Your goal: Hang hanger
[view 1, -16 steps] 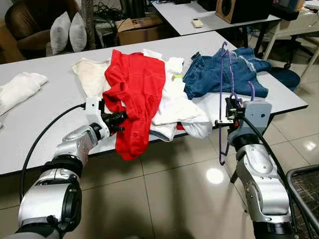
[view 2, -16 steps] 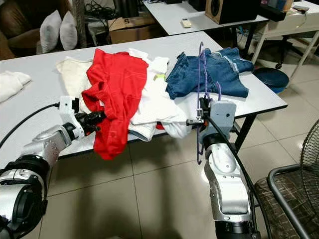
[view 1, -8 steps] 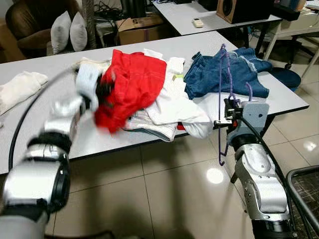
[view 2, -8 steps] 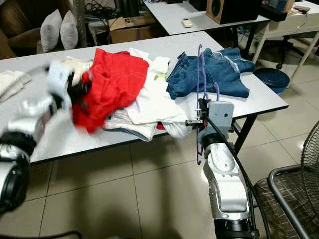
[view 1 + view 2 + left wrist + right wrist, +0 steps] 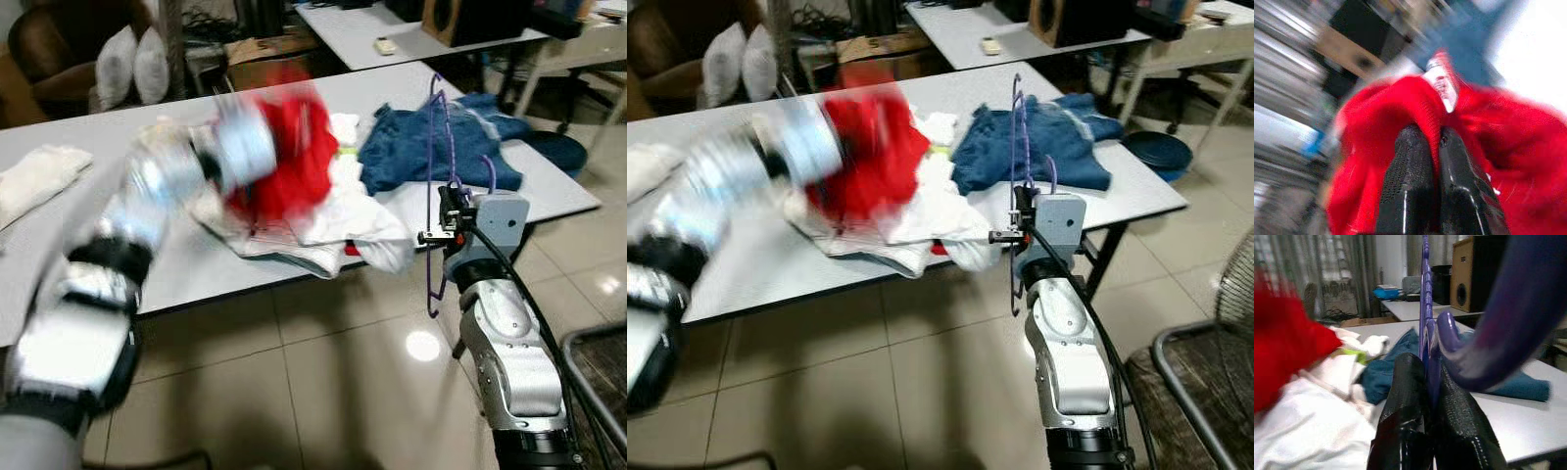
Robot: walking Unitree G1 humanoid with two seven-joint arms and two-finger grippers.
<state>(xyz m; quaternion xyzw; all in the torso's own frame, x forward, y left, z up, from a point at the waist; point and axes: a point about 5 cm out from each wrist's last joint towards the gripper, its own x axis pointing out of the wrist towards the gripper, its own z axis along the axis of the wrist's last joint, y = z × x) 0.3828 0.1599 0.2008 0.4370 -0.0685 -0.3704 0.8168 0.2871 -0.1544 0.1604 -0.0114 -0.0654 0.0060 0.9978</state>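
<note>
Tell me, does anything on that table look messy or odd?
Yes: clothes lie in an untidy heap on the table, white garments hanging over its front edge, jeans crumpled behind. The left hand grips a red garment.

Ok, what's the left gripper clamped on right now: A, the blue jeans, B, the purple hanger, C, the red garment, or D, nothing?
C: in the left wrist view the left gripper has its black fingers pinched shut on a fold of the red garment, while the purple hanger sits in the right gripper.
</note>
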